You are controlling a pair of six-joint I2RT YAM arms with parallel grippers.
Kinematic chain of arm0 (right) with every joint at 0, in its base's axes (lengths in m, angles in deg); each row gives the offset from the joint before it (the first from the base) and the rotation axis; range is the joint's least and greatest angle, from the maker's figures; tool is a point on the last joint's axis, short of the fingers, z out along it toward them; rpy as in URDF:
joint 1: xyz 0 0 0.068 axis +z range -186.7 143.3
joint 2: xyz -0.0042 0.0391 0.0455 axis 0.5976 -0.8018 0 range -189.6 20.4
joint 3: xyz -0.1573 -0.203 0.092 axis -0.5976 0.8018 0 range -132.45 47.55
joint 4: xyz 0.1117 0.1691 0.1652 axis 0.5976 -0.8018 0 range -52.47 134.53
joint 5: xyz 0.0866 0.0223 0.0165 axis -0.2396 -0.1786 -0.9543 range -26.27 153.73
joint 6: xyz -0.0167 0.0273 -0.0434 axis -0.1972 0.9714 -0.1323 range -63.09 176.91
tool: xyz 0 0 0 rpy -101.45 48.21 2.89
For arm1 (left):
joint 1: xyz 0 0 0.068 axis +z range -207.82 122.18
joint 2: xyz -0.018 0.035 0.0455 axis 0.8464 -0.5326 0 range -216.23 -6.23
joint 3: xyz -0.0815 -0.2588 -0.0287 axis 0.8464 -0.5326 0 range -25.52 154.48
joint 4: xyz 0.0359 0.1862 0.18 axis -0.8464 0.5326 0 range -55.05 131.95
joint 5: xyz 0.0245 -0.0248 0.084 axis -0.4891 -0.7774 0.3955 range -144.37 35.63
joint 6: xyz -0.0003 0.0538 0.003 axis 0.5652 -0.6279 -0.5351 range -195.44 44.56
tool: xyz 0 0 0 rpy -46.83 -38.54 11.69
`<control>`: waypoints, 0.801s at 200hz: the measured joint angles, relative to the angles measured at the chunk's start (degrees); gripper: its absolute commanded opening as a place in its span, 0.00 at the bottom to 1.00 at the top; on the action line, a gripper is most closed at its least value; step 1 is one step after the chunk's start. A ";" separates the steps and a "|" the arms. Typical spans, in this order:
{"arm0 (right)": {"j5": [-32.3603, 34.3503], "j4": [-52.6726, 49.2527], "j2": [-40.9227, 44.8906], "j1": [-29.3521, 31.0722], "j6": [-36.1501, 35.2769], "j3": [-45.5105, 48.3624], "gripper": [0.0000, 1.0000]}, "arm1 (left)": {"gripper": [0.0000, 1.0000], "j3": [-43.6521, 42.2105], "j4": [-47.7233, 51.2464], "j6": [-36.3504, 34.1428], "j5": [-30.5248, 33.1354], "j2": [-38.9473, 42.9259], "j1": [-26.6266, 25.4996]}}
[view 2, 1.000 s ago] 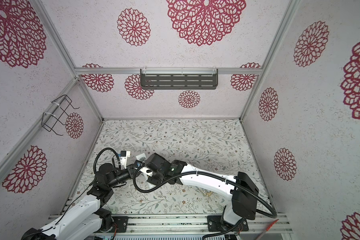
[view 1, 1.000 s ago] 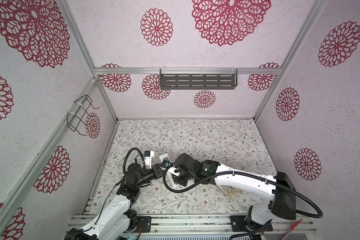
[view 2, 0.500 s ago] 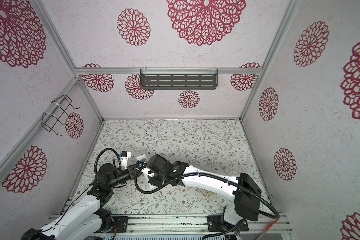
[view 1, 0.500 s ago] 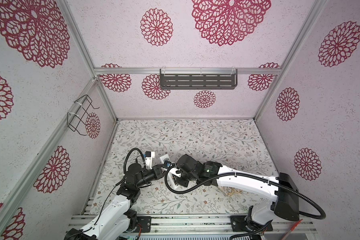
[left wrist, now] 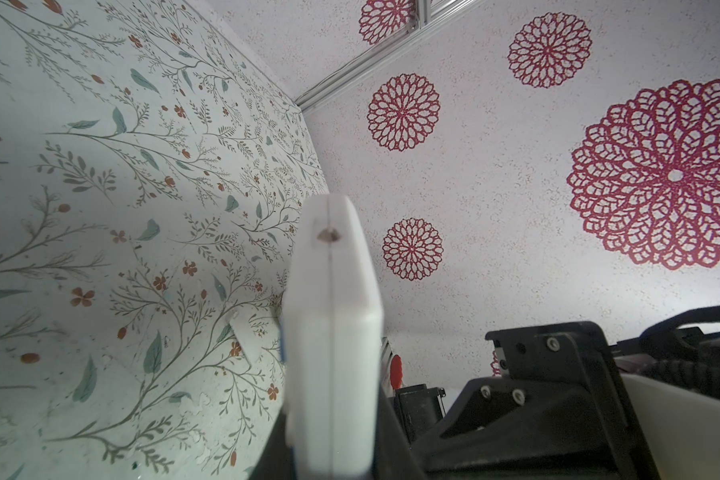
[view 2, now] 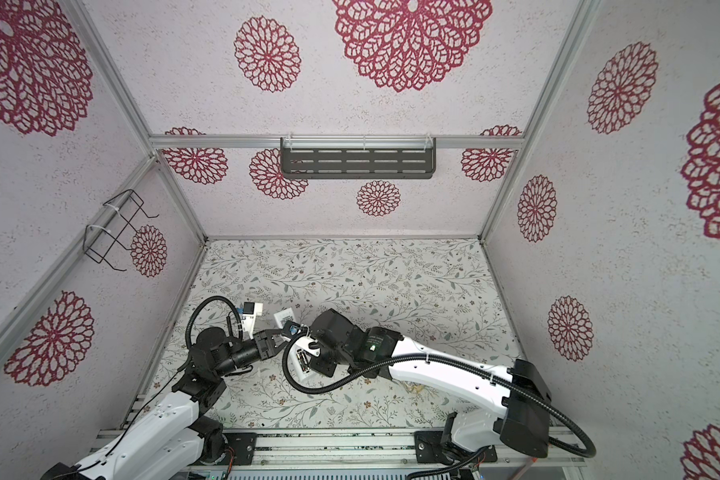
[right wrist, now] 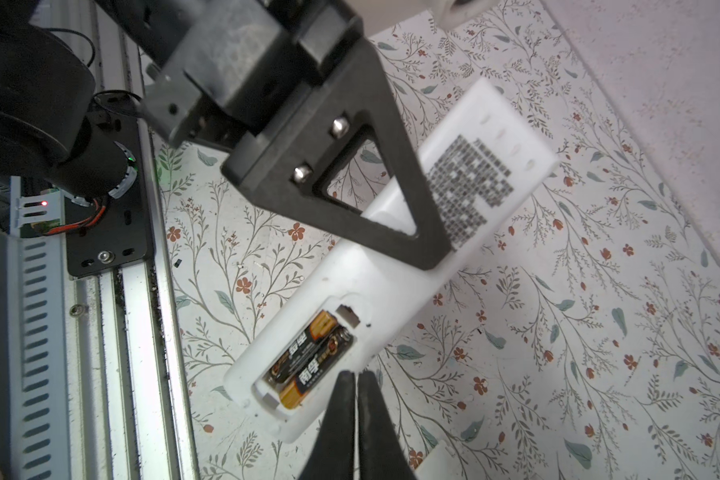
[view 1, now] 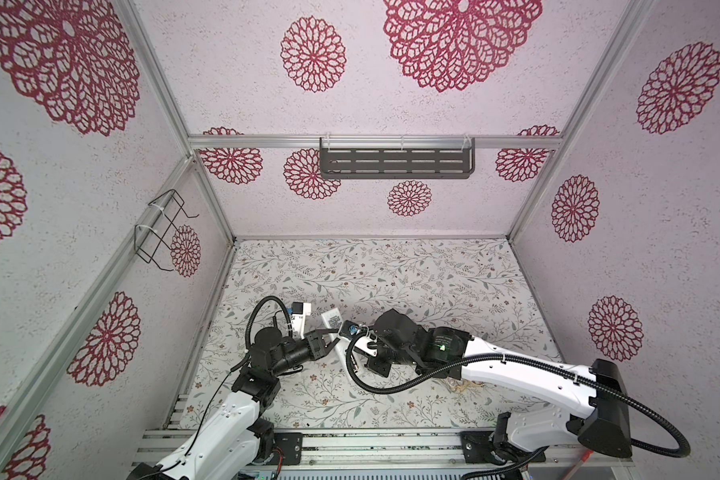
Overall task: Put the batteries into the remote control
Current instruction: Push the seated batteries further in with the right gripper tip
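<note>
Swinging slightly outward since a second ago, the right arm's black shoulder block now sits nearer 4 o'clock in both top views, while the two wrists stay close together near the middle of the floral mat (view 1: 391, 282). The left gripper (view 1: 330, 338) pinches the remote control (right wrist: 371, 291), a slim, smooth white plastic bar. One black triangular finger lies across the remote's plain back, beside the blurred code sticker (right wrist: 466, 187). The sticker end points to about 1 o'clock in the right wrist view and the battery end to 7. Both batteries (right wrist: 308, 361), glossy black cylinders with gold bands at opposite ends, lie side by side in the open bay. The right gripper (right wrist: 355, 378) has its tapered black fingers pressed together and empty, the tips right at the bay's edge.
</note>
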State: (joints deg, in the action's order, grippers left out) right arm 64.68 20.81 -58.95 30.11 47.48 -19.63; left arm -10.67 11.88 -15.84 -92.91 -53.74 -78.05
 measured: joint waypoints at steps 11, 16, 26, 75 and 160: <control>-0.79 0.15 -0.59 0.00 -0.07 0.07 0.06 | 0.00 0.00 0.04 0.00 0.00 0.00 0.00; -1.16 0.31 -0.87 0.00 -0.11 0.07 0.06 | 0.00 0.00 0.02 0.00 -0.02 0.00 0.00; -1.51 0.57 -1.38 0.00 -0.20 0.07 0.04 | 0.00 0.00 0.07 0.00 -0.02 0.02 0.00; -2.97 1.42 -2.32 0.35 -1.09 0.13 0.00 | 0.00 0.00 0.28 -0.02 0.00 0.04 0.00; -3.30 1.99 -3.37 0.63 -1.51 0.31 0.00 | 0.00 0.00 0.28 -0.24 -0.02 0.02 0.00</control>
State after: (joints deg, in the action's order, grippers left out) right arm 61.38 22.80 -62.31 30.74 45.97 -19.32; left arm -10.67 12.16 -16.09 -92.93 -53.72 -78.05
